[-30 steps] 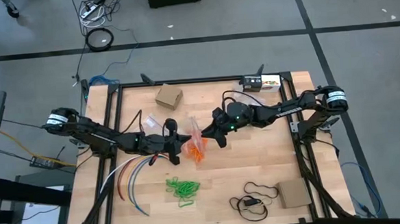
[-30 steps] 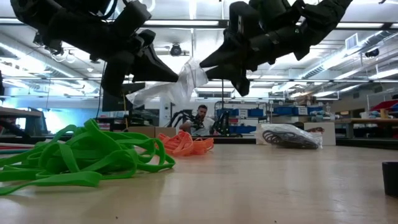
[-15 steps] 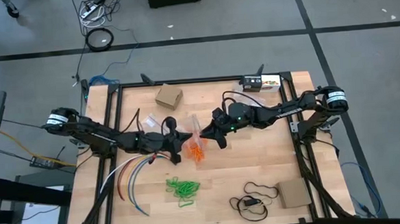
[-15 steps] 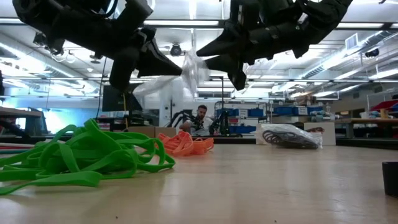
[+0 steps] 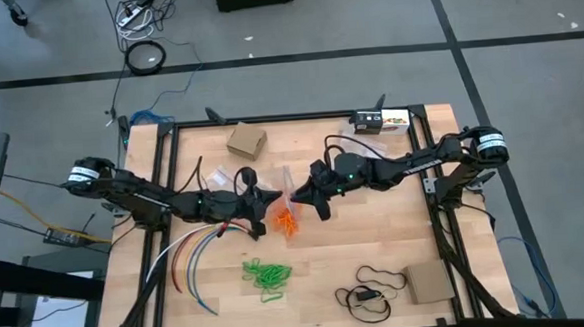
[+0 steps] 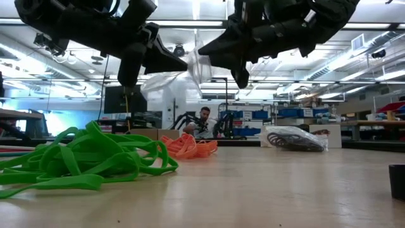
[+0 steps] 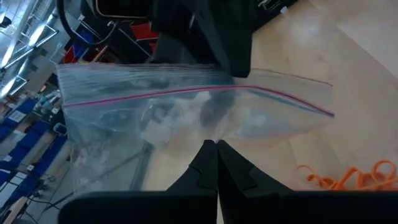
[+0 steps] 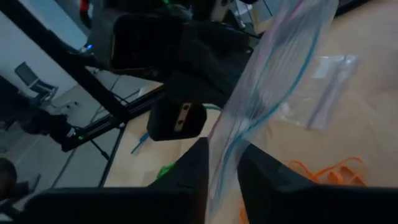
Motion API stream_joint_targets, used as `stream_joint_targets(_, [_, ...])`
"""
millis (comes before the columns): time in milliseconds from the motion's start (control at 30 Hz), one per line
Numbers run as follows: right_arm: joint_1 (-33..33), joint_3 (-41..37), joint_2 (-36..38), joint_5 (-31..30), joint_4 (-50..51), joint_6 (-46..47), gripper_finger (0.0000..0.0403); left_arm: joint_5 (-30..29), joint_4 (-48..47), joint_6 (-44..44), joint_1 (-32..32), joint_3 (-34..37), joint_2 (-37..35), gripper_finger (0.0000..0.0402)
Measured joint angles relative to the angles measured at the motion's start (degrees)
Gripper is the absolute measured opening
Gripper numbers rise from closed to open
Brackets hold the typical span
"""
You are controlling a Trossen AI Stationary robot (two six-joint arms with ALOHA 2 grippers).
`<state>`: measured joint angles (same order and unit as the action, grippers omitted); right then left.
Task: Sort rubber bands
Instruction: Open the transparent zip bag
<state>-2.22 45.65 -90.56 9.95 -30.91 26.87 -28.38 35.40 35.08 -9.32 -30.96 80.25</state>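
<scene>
Both grippers meet above the middle of the worktop, sharing a clear zip bag point(image 5: 284, 189) held off the wood. Left gripper point(image 5: 264, 197) is clamped shut on one side of it; right gripper point(image 5: 306, 191) has its fingers point(image 8: 186, 171) either side of the film near the zip line, narrowed, though a firm pinch cannot be confirmed. Green rubber bands point(image 5: 267, 275) lie towards the near edge; orange rubber bands point(image 5: 288, 222) sit directly beneath the bag, closer to both grippers. Bag mouth runs roughly between the two grippers. Dark bands point(image 6: 296, 139) appear bagged farther off. Whether the held bag's mouth is open is hard to judge.
</scene>
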Motion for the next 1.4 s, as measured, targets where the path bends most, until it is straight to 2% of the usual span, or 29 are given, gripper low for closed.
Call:
stream_joint_targets(167, [0.8, 0.0, 0.0, 0.1, -0.2, -3.9, 0.0007, 0.3, -0.5, -0.9, 0.1, 0.0, 0.0, 0.0002])
stream_joint_targets(267, [1.0, 0.0, 0.0, -0.3, -0.3, -4.3, 0.0005, 1.9, -0.9, -2.7, 0.4, 0.0, 0.0, 0.0014])
stream_joint_targets(400, [1.0, 0.0, 0.0, 0.0, 0.1, -5.1, 0.0001, 2.3, -0.9, -6.0, 0.8, 0.0, 0.0, 0.0054])
stream_joint_targets(567, [1.0, 0.0, 0.0, 0.2, 1.5, -7.0, 0.0, 2.9, -0.6, -16.8, 2.0, 0.0, 0.0, 0.012])
stream_joint_targets(700, [1.0, 0.0, 0.0, -1.9, 2.9, -9.4, 0.0, 8.8, -0.5, -27.4, 3.7, 0.0, 0.0, 0.0152])
stream_joint_targets(1067, [1.0, 0.0, 0.0, -8.1, 5.8, -14.9, 0.0, 24.7, 3.7, -48.0, 8.1, 0.0, 0.0, 0.0157])
stream_joint_targets(1200, [1.0, 0.0, 0.0, -8.8, 5.7, -15.5, 0.0, 25.0, 5.6, -50.6, 9.5, 0.0, 0.0, 0.0157])
stream_joint_targets(1400, [1.5, 0.0, 0.0, -8.8, 5.5, -16.5, 0.0, 22.5, 0.3, -49.9, 11.6, -3.5, 0.0, 0.0157])
